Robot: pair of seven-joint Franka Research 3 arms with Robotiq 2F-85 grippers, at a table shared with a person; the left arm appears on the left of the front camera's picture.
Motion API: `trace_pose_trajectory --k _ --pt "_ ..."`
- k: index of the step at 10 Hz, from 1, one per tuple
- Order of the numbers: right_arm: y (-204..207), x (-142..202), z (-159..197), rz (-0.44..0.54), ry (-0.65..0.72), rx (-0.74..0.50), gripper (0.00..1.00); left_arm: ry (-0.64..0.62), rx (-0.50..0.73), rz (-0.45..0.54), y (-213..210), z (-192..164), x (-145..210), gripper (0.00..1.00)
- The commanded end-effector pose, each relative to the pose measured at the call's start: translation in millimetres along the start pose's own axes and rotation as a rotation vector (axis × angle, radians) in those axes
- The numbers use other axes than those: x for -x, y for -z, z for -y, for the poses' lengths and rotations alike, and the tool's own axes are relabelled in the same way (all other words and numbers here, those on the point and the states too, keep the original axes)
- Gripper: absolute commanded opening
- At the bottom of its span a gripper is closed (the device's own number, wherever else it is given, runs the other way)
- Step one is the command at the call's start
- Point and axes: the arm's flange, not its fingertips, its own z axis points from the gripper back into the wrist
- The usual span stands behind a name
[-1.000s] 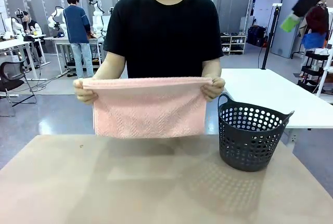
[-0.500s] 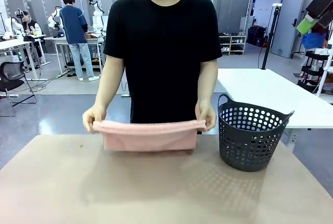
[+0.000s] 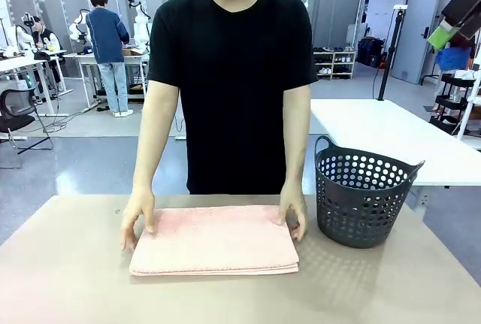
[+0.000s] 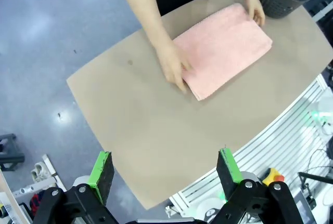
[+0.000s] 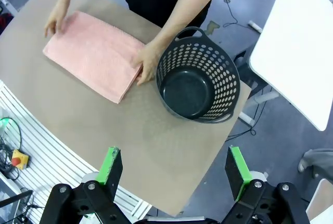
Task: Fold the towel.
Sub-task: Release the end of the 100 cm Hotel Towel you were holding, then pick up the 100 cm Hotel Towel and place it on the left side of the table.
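Towel (image 3: 214,240) folded flat on the table (image 3: 68,279), far middle, just left of the basket (image 3: 361,198); a person's hand (image 3: 140,220) at each short end. Left gripper (image 4: 164,157) spread wide, high above, towel well apart to its far right. Right gripper (image 5: 173,154) spread too, towel far-left below.

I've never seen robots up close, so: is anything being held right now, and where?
Neither tool holds anything; the left tool and right tool are open. The person's hands rest on the ends of the towel.
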Motion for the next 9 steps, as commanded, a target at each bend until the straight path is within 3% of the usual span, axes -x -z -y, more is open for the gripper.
trace_pose_trajectory --k 1,9 --pt "-0.2 0.4 2.5 -0.003 -0.012 0.0 1.0 0.026 -0.003 0.0 -2.4 -1.1 1.1 1.0" --pt "-0.2 0.4 2.5 -0.003 -0.012 0.0 1.0 0.026 -0.003 0.0 -2.4 -1.1 1.1 1.0"
